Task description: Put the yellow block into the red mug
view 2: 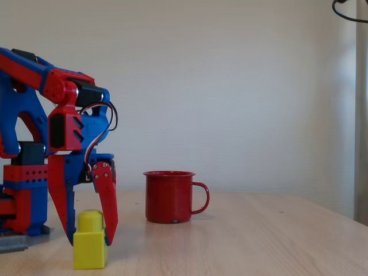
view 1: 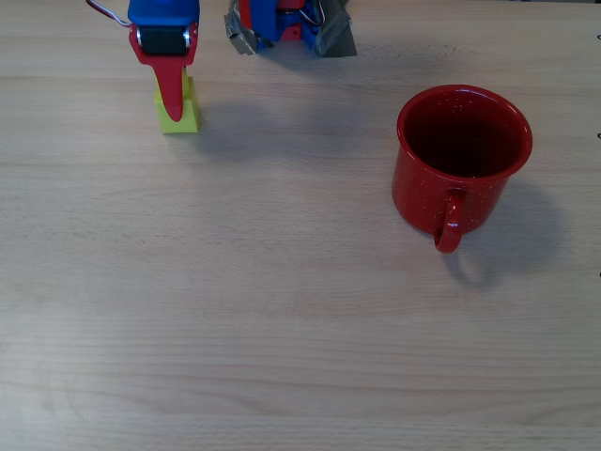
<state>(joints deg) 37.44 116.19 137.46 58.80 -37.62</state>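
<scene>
The yellow block [view 1: 184, 116] [view 2: 90, 247] rests on the table at the far left, stud up. My red-and-blue gripper [view 1: 173, 105] [view 2: 92, 238] points down over it, with one red finger [view 2: 107, 204] to the block's right and the other [view 2: 61, 201] to its left in the wrist view. Whether the tips touch the block I cannot tell. From overhead, one red finger [view 1: 170, 86] lies across the block's top. The red mug [view 1: 460, 160] [view 2: 169, 196] stands upright well to the right, nothing inside it, its handle [view 1: 450, 224] toward the front of the overhead view.
The arm's base [view 1: 286, 26] [view 2: 23, 195] is fixed at the table's back edge, left of centre. Bare wooden tabletop [view 1: 282, 310] spreads between the block and the mug and across the whole front.
</scene>
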